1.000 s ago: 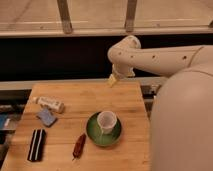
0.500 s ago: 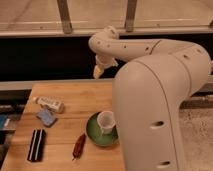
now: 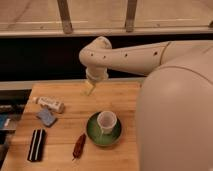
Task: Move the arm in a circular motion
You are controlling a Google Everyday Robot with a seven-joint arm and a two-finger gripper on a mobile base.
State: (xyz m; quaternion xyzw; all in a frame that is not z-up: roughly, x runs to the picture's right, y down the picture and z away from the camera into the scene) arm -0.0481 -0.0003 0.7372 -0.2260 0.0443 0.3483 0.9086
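Note:
The cream-white arm reaches in from the right, its thick tube segment dotted with small dark marks. Its bulbous joint bends down above the far edge of the wooden table. The gripper is the pale yellowish tip hanging below the joint, just over the table's back middle. It holds nothing that I can see. A large rounded arm segment fills the right side and hides the table's right part.
A white cup stands on a green plate. A reddish-brown stick-shaped item, a black rectangular item, a blue sponge and a white tube lie on the left. A dark window ledge runs behind.
The joint and gripper tip have swung left. The big near segment now fills more of the right side. The table objects have not moved.

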